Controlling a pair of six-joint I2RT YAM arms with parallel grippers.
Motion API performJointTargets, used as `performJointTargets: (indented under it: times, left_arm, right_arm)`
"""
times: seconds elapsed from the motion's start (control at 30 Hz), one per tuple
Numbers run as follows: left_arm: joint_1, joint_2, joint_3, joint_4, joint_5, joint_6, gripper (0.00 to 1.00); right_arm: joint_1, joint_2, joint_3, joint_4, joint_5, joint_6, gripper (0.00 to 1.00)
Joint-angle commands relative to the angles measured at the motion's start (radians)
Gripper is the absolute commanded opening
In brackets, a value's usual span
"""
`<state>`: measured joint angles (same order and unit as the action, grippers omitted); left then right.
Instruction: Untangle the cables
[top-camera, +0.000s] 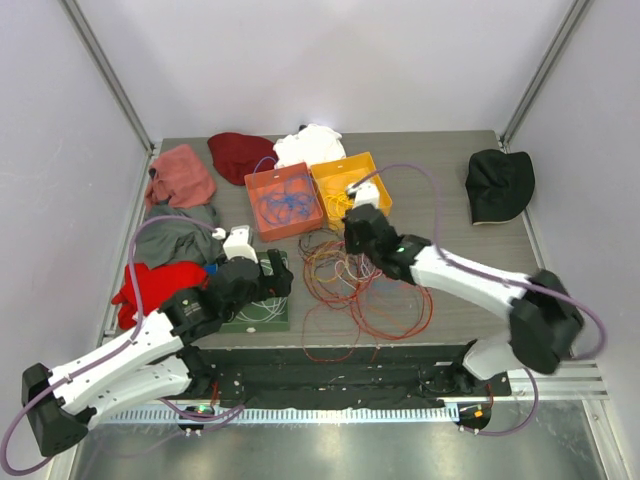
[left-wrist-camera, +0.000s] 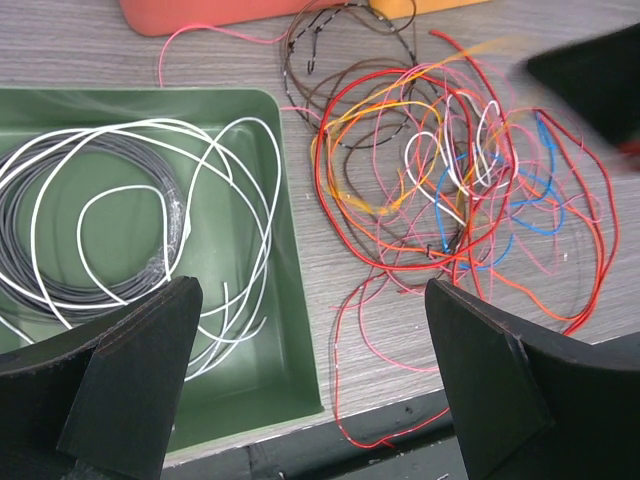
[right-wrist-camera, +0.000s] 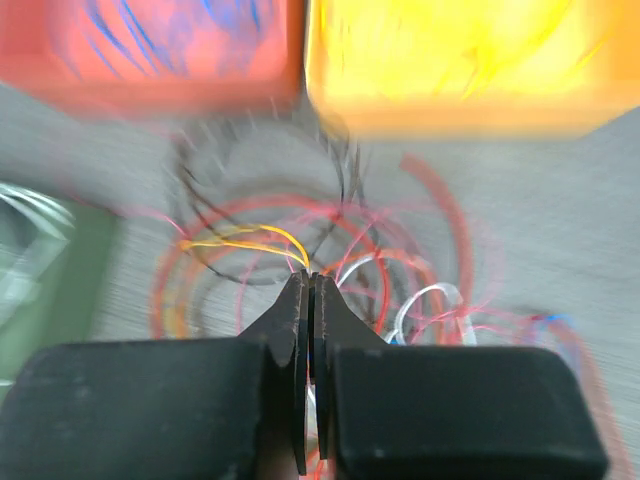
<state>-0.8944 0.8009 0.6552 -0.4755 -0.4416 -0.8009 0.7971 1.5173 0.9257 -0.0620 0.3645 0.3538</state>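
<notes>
The cables (top-camera: 352, 288) lie as a loose tangle of red, orange, pink, blue, white and brown loops on the table's middle, also in the left wrist view (left-wrist-camera: 450, 170). My right gripper (right-wrist-camera: 311, 276) is low over the tangle's far side (top-camera: 352, 238), shut on a yellow cable (right-wrist-camera: 250, 238) that runs out to the left from its tips. My left gripper (left-wrist-camera: 312, 300) hangs open above the green tray's right rim and the table's near edge (top-camera: 277, 272), with nothing between its fingers. One red strand (left-wrist-camera: 345, 400) droops over the table edge.
A green tray (left-wrist-camera: 292, 250) holds white and grey cable coils. At the back stand an orange-red bin (top-camera: 262, 180) with blue cables and a yellow bin (top-camera: 335, 182). Clothes lie at left and back: red (top-camera: 150, 285), grey (top-camera: 170, 240), pink (top-camera: 180, 175). A black hat (top-camera: 498, 185) sits far right.
</notes>
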Motion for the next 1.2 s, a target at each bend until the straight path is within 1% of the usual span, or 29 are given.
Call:
performJointTargets:
  times: [0.0, 0.03, 0.07, 0.1, 0.23, 0.3, 0.4, 0.43, 0.5, 0.53, 0.63, 0.7, 0.8, 0.83, 0.87, 0.93, 1.0, 1.1, 1.17]
  left_arm:
    - [0.000, -0.031, -0.005, 0.058, -0.011, 0.011, 1.00]
    - [0.000, -0.032, -0.005, 0.069, -0.006, 0.014, 1.00]
    - [0.000, -0.031, -0.005, 0.092, -0.005, 0.019, 1.00]
    - [0.002, -0.028, -0.005, 0.104, 0.000, 0.026, 1.00]
    - [0.002, -0.012, -0.005, 0.173, 0.012, 0.037, 1.00]
    - [0.002, -0.008, -0.005, 0.222, 0.017, 0.045, 1.00]
    - [0.002, -0.009, -0.008, 0.296, 0.017, 0.051, 1.00]
    - [0.002, -0.011, -0.012, 0.328, 0.026, 0.074, 1.00]
    - [0.002, -0.006, -0.031, 0.446, 0.070, 0.097, 1.00]
    - [0.002, -0.006, -0.035, 0.530, 0.082, 0.112, 1.00]
    - [0.002, 0.009, -0.046, 0.645, 0.130, 0.120, 1.00]
    - [0.002, 0.020, -0.034, 0.653, 0.144, 0.111, 1.00]
    - [0.002, 0.035, 0.004, 0.585, 0.144, 0.100, 1.00]
    - [0.002, 0.037, 0.014, 0.539, 0.142, 0.095, 1.00]
    - [0.000, 0.035, 0.014, 0.514, 0.138, 0.080, 1.00]
    - [0.002, 0.020, 0.001, 0.451, 0.130, 0.066, 1.00]
    - [0.000, -0.023, -0.020, 0.423, 0.123, 0.045, 1.00]
    - [0.002, -0.103, -0.075, 0.388, 0.103, 0.032, 1.00]
    - [0.002, -0.150, -0.103, 0.348, 0.069, 0.026, 1.00]
  right_arm:
    - [-0.002, -0.310, 0.252, -0.091, 0.093, -0.091, 0.01]
    - [0.001, -0.336, 0.301, -0.119, 0.099, -0.126, 0.01]
    - [0.001, -0.356, 0.403, -0.148, 0.099, -0.137, 0.01]
    - [0.001, -0.385, 0.451, -0.206, 0.094, -0.148, 0.01]
    - [0.001, -0.419, 0.683, -0.332, 0.047, -0.154, 0.01]
    - [0.001, -0.434, 0.737, -0.383, 0.025, -0.135, 0.01]
    - [-0.001, -0.460, 0.812, -0.416, -0.031, -0.101, 0.01]
    - [0.001, -0.466, 0.843, -0.423, -0.054, -0.093, 0.01]
    - [0.002, -0.471, 0.871, -0.446, -0.070, -0.079, 0.01]
    - [0.001, -0.480, 0.881, -0.453, -0.076, -0.075, 0.01]
    - [0.001, -0.502, 0.868, -0.470, -0.066, -0.064, 0.01]
    - [-0.001, -0.512, 0.839, -0.475, -0.042, -0.062, 0.01]
    - [0.001, -0.529, 0.760, -0.463, 0.022, -0.067, 0.01]
    - [0.001, -0.529, 0.718, -0.457, 0.040, -0.076, 0.01]
    - [0.001, -0.522, 0.698, -0.447, 0.078, -0.078, 0.01]
    - [0.001, -0.503, 0.647, -0.440, 0.097, -0.087, 0.01]
    - [-0.002, -0.459, 0.616, -0.411, 0.141, -0.098, 0.01]
    - [-0.041, -0.383, 0.569, -0.366, 0.139, -0.102, 0.01]
    - [-0.076, -0.349, 0.532, -0.320, 0.113, -0.063, 0.01]
